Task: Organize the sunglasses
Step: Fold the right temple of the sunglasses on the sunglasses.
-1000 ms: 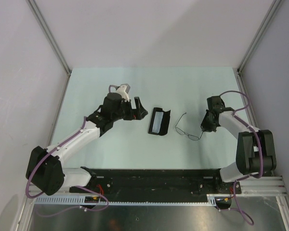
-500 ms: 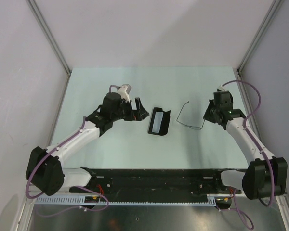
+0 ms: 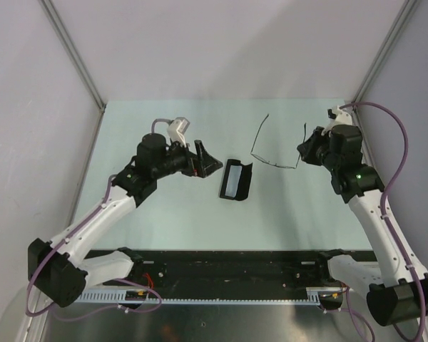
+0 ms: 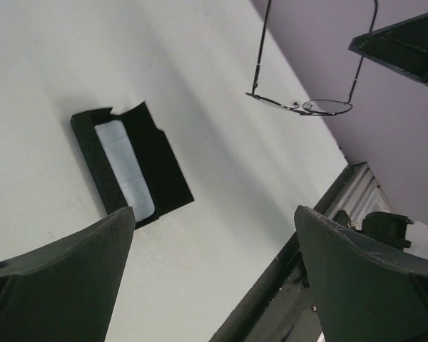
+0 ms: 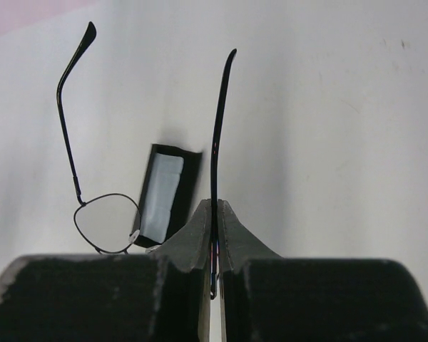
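Note:
The sunglasses (image 3: 272,151), thin dark wire frames with clear roundish lenses and both temple arms unfolded, hang in the air above the table. My right gripper (image 3: 304,151) is shut on one temple arm (image 5: 215,142); the lens (image 5: 107,222) hangs to its left. They also show in the left wrist view (image 4: 310,107). The black oblong case (image 3: 235,179) lies open on the table with the light blue cloth (image 4: 125,171) inside, left of and below the glasses. My left gripper (image 3: 208,161) is open and empty, just left of the case.
The pale green table (image 3: 200,128) is bounded by grey walls on three sides. A black rail (image 3: 228,262) with the arm bases runs along the near edge.
My right gripper has lifted the sunglasses off the table and carried them up and toward the back. My left arm has risen slightly, still open.

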`<control>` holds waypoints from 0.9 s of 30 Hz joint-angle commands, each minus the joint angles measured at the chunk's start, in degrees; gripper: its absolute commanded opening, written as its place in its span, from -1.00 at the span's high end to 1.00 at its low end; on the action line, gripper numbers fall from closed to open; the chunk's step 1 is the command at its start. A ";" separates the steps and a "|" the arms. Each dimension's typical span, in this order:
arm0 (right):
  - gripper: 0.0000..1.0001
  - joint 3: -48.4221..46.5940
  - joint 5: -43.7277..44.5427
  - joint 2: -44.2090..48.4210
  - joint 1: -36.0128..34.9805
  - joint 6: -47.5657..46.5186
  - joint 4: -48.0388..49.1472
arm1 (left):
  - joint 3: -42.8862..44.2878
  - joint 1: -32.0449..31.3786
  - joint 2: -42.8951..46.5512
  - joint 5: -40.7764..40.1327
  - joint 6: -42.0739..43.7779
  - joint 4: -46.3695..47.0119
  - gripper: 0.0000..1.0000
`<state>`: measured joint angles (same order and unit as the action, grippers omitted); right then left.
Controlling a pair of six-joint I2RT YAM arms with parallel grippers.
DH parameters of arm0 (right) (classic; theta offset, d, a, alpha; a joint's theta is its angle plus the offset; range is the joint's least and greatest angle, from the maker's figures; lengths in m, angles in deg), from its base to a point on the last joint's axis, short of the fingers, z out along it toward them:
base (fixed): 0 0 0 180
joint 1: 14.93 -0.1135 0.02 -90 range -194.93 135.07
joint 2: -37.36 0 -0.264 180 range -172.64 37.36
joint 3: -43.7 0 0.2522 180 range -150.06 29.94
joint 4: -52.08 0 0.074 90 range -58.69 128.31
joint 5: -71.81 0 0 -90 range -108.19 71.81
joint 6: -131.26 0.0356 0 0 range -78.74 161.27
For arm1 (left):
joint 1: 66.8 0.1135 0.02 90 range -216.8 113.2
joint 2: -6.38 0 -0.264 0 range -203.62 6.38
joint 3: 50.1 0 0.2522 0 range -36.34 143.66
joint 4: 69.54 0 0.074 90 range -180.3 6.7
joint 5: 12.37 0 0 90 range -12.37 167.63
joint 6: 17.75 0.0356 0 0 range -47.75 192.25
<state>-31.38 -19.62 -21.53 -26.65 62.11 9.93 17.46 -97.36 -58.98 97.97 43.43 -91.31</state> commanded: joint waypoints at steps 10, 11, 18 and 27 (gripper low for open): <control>1.00 -5.83 -12.79 9.23 -4.71 -10.38 8.60 | 7.20 0.33 7.96 11.04 6.40 0.89 -1.00; 1.00 -6.44 -13.94 9.76 -4.80 -11.16 8.95 | 7.28 0.33 8.49 11.47 7.28 0.98 -1.00; 1.00 -11.54 -21.41 10.20 -10.06 -16.00 6.67 | 8.07 0.33 11.84 22.09 13.08 0.98 -1.00; 1.00 -13.03 -24.32 9.42 -18.68 -17.85 7.29 | 8.86 0.16 15.00 37.22 16.86 1.07 -1.00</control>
<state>-42.09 -42.05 -11.89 -42.91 46.15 15.09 23.69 -97.36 -46.19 126.19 56.37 -91.33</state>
